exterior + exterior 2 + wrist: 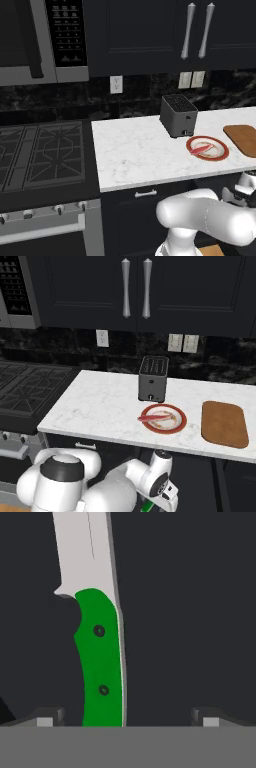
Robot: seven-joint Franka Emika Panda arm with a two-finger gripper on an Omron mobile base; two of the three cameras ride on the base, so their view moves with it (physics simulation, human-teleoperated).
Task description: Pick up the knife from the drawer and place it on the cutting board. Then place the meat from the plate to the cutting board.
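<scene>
The knife (100, 662) lies on the dark drawer floor (200, 612), its bright green handle toward me and its grey blade running away. My gripper (127, 719) is open just above it. Its fingertips (47, 717) stand wide apart, and the handle lies between them, nearer the left one. On the counter the red-rimmed plate (222, 152) (181, 423) carries the reddish-pink meat (201, 148) (152, 418). Right of the plate lies the brown wooden cutting board (243, 140) (224, 423), bare. My arm bends down below the counter's front edge.
A dark toaster (178, 116) (153, 378) stands just behind the plate. A gas stove (40, 155) (25, 386) sits left of the white marble counter (135, 150), under a microwave (40, 40). Dark wall cabinets hang overhead.
</scene>
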